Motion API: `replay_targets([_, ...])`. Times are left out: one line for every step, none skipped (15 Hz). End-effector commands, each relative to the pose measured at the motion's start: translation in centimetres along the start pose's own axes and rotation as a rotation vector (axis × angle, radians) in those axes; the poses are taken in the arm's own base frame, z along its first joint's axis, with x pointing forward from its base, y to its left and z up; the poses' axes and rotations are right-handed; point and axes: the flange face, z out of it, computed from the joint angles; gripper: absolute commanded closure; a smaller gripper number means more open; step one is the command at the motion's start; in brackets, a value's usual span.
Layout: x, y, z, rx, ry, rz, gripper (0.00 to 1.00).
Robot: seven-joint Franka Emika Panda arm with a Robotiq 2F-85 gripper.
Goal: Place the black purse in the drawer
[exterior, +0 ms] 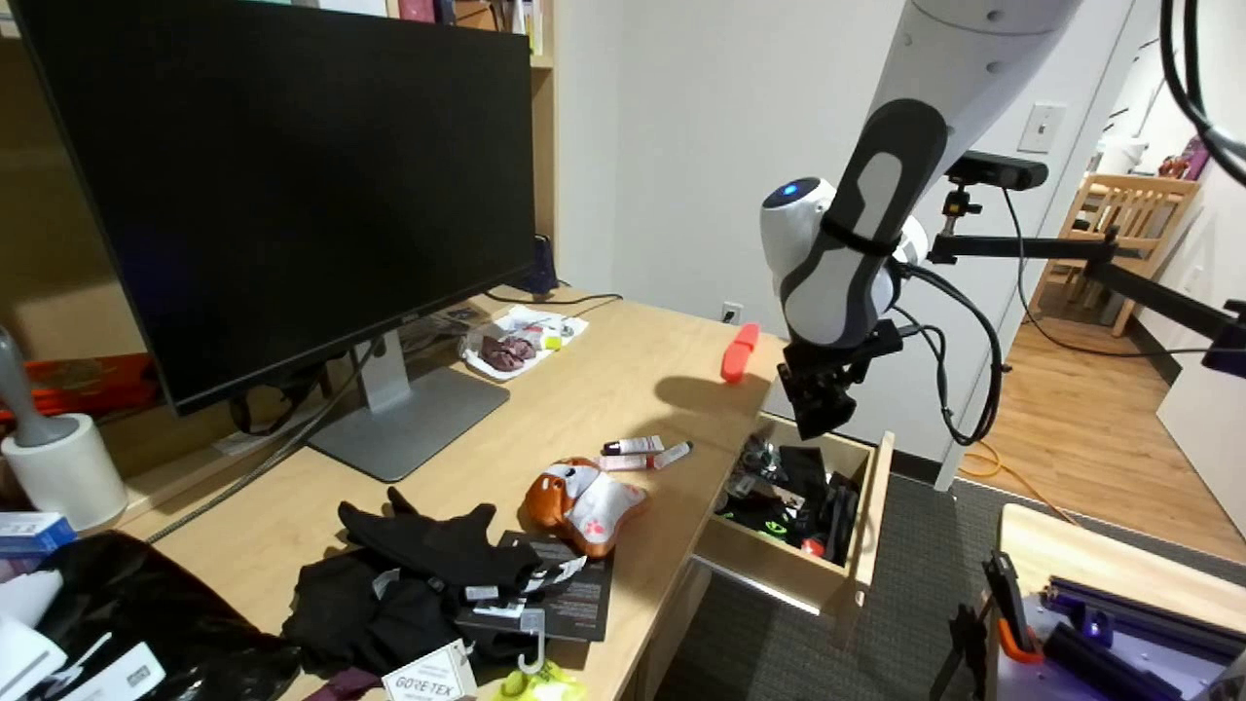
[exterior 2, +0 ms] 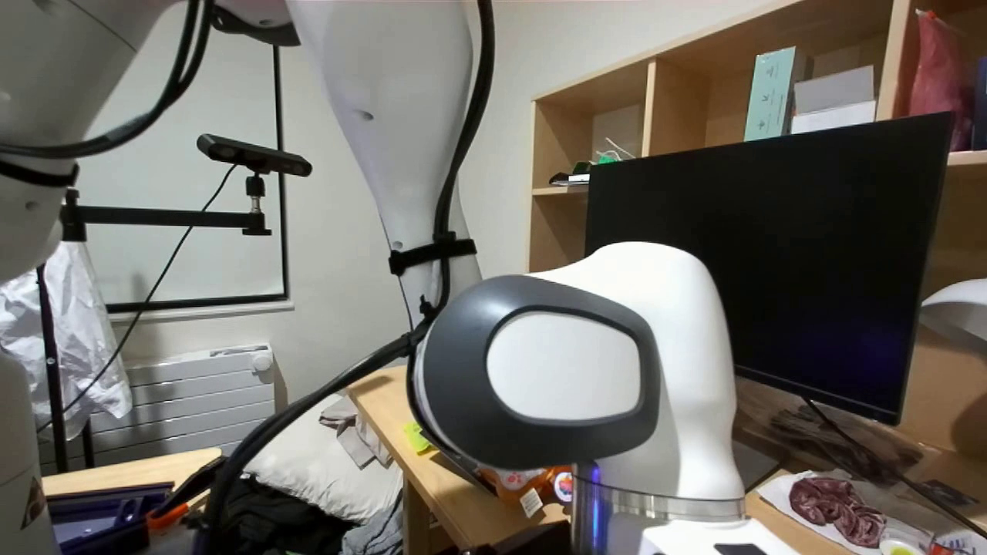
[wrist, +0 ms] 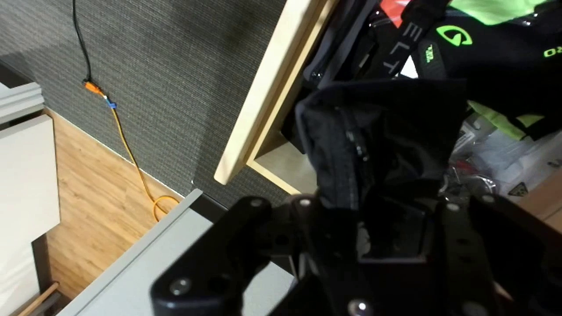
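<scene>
The black purse (wrist: 342, 149), a flat dark pouch with a zip, hangs in my gripper (wrist: 382, 215) in the wrist view. The jaws are shut on one end of it, though dark shadow hides the exact contact. Beyond and beneath it lies the drawer, pulled out, with its pale wood front panel (wrist: 259, 101). An exterior view shows my gripper (exterior: 827, 360) and the purse (exterior: 823, 414) above the opening of the drawer (exterior: 873, 506), apart from its contents. The arm blocks the gripper, purse and drawer in an exterior view.
Several black items (wrist: 491, 66) and clear plastic packaging (wrist: 505, 149) fill much of the drawer. The desk edge runs alongside, with a red case (exterior: 740, 352) near its corner. Black cloth (exterior: 389, 594), a plush toy (exterior: 584, 501) and a monitor (exterior: 321, 195) stand on the desk.
</scene>
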Motion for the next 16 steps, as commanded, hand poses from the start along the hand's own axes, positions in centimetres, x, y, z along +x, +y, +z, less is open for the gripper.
replay_targets([-1.5,-0.5,2.4,-0.035,-0.021,0.132,0.91])
replay_targets([-1.8,-0.9,3.7,-0.080,-0.052,0.189,0.90])
replay_targets([-2.1,-1.3,4.6,-0.087,-0.065,0.244,0.91])
replay_targets([-2.4,-2.0,5.7,-0.085,-0.083,0.302,0.91])
replay_targets([-2.7,-2.6,6.6,-0.108,-0.103,0.350,0.91])
replay_targets([-2.9,-3.4,7.5,-0.093,-0.111,0.401,0.91])
replay_targets([-3.2,-4.2,8.2,-0.112,-0.144,0.425,0.91])
replay_targets([-3.3,-5.2,9.0,-0.104,-0.151,0.442,0.90])
replay_targets([-3.4,-6.1,9.6,-0.106,-0.162,0.436,0.91])
replay_targets([-3.5,-7.0,10.1,-0.109,-0.171,0.435,0.91])
replay_targets([-3.5,-7.6,10.6,-0.106,-0.171,0.437,0.91])
replay_targets([-3.5,-8.3,11.2,-0.105,-0.174,0.429,0.91])
replay_targets([-3.3,-8.7,11.5,-0.099,-0.163,0.429,0.91])
replay_targets([-3.2,-8.9,11.7,-0.092,-0.154,0.429,0.65])
replay_targets([-2.9,-9.0,11.5,-0.082,-0.141,0.426,0.66])
replay_targets([-2.5,-9.0,11.1,-0.075,-0.118,0.442,0.64])
